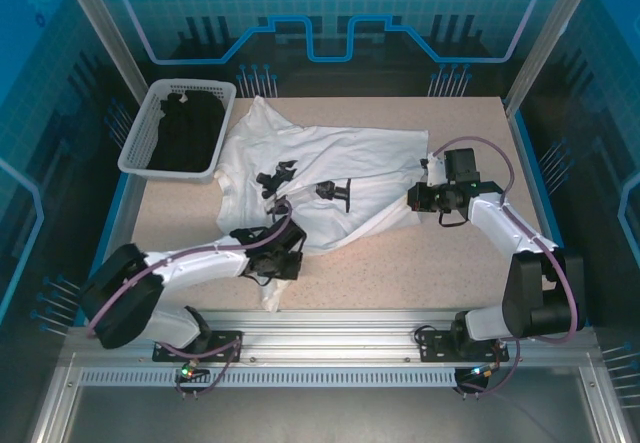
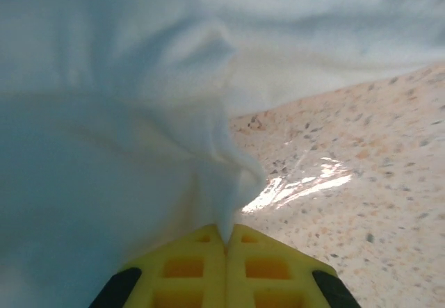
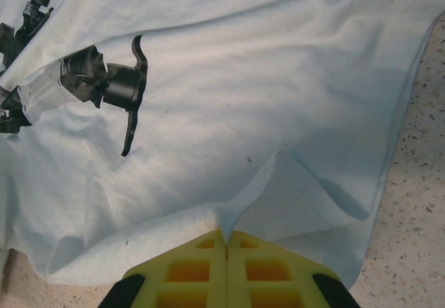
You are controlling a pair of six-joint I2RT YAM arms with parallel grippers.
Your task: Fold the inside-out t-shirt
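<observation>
The white t-shirt lies spread and wrinkled across the middle of the table, with a small black print near its centre. My left gripper sits at the shirt's near left part, shut on a pinch of white cloth between its yellow fingers. My right gripper is at the shirt's right edge, shut on a raised fold of the hem. The black print shows at the upper left of the right wrist view.
A grey plastic basket holding a black garment stands at the back left, touching the shirt's left side. Speckled tabletop lies bare in front of and to the right of the shirt. Blue enclosure walls surround the table.
</observation>
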